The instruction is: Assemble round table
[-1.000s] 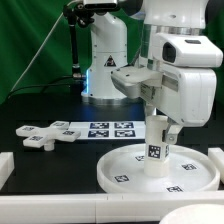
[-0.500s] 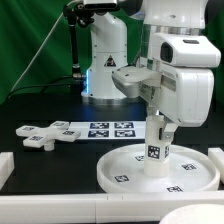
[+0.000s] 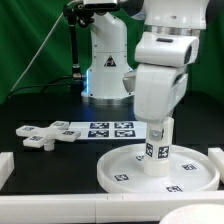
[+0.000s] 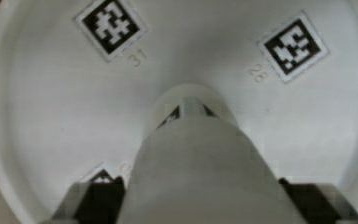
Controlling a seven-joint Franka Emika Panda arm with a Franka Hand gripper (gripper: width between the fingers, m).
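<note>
The cylinder leg (image 3: 157,152) stands upright near the centre of the round disc (image 3: 112,172), which lies on the worktop (image 3: 40,155). The jaws clamp the leg's upper end. Judged rigid, light, smooth plastic: hold high on the sides, firmly.

In the exterior view the arm (image 3: 165,75) covers most of the end effector (image 3: 160,127), so only a grey finger can be made out, and the upper end of the cylinder leg (image 3: 157,150) is lost beneath it. The leg hides part of the far rim of the round disc (image 3: 122,170). The arm hides the marker board (image 3: 100,129) at its end on the exterior view's right. The picture's edge cuts off the arm's top. In the wrist view the leg is blurred, the disc runs past every edge, the dark fingers (image 4: 98,200) are cropped, and one tag (image 4: 105,178) is half hidden.
</note>
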